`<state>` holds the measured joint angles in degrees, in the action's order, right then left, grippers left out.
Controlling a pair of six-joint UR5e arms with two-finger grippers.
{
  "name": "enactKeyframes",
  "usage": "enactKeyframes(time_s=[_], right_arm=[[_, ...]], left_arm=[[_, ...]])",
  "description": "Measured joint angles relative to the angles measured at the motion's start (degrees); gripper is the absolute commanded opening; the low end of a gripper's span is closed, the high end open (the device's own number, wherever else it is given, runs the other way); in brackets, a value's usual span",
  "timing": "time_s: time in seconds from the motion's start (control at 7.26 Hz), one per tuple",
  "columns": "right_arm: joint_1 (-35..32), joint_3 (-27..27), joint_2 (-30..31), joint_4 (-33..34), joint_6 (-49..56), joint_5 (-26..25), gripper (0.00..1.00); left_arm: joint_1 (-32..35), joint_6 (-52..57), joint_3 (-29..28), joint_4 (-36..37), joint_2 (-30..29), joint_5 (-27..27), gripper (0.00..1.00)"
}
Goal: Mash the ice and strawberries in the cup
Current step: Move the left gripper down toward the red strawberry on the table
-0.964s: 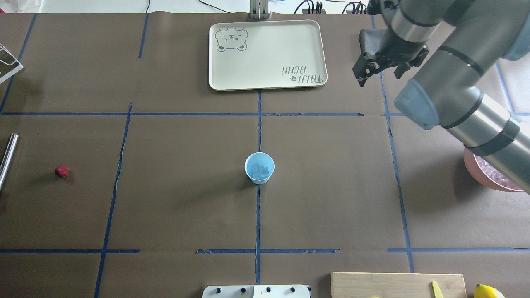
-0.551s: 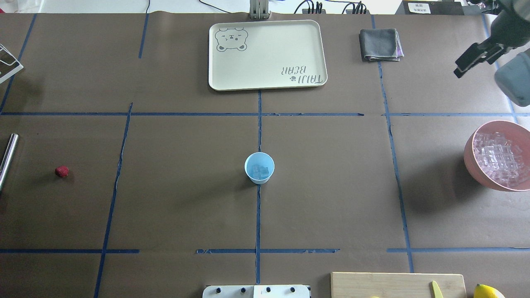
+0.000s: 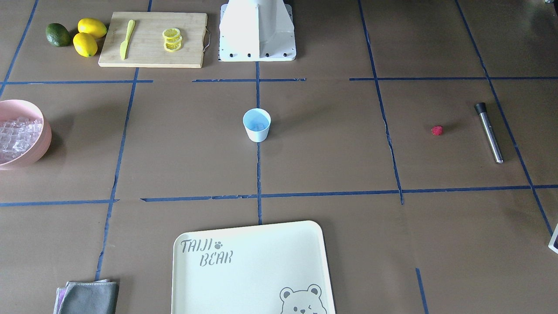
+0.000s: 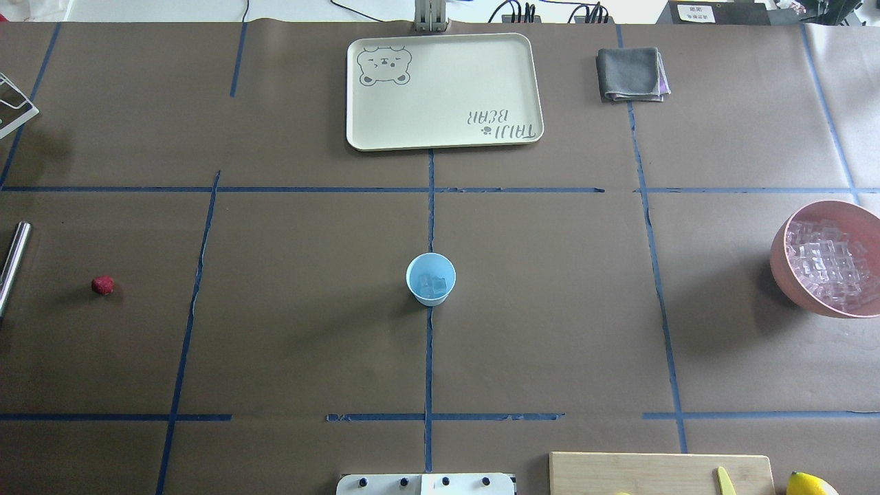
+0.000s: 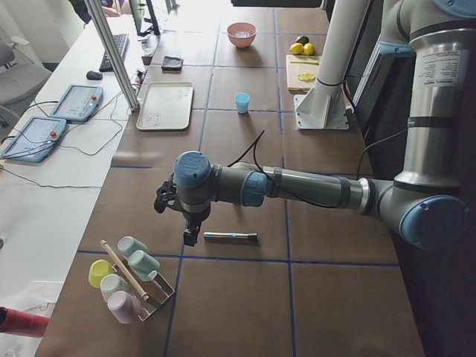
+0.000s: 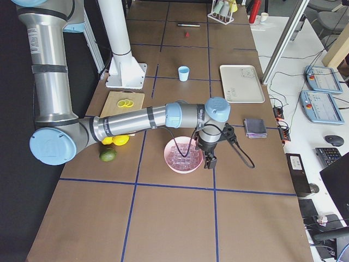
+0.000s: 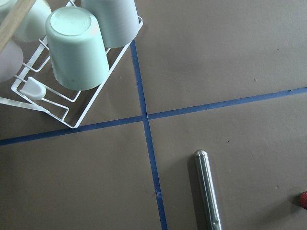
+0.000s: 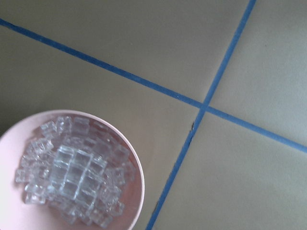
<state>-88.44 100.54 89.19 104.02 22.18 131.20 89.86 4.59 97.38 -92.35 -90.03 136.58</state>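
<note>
Ice [image 4: 434,283] sat in the cup [image 4: 430,278] at the centre of the overhead frame; the strawberry [image 4: 103,284] lay apart at far left. The left gripper [image 5: 190,235] hung near a metal rod [image 5: 232,236], the right gripper [image 6: 209,161] beside a pink bowl [image 4: 778,256]; both were spread wide open.

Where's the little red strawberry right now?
In the overhead view the strawberry lies at the far left, beside the metal rod, far from the cup.
</note>
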Motion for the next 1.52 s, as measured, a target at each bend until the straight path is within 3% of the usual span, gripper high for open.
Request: enactKeyframes(time_s=[0.41, 0.83, 1.1, 1.52], right_arm=[[-4.0, 1.4, 7.4, -1.1, 0.1, 0.1, 1.0], [-4.1, 1.6, 8.1, -5.5, -5.9, 0.0, 1.0], [-4.1, 1.6, 8.2, -6.0, -6.4, 0.1, 1.0], [-4.1, 1.6, 8.2, -6.0, -6.4, 0.1, 1.0]], left_arm=[[-4.0, -2.5, 0.5, -4.9, 0.5, 0.0, 1.0], [-17.3, -24.2, 0.5, -18.3, 2.6, -1.6, 1.0], [-26.2, -37.9, 0.2, -28.5, 4.4, -7.0, 1.0], [-36.7, -52.0, 0.1, -37.4, 5.5, -14.0, 1.0]])
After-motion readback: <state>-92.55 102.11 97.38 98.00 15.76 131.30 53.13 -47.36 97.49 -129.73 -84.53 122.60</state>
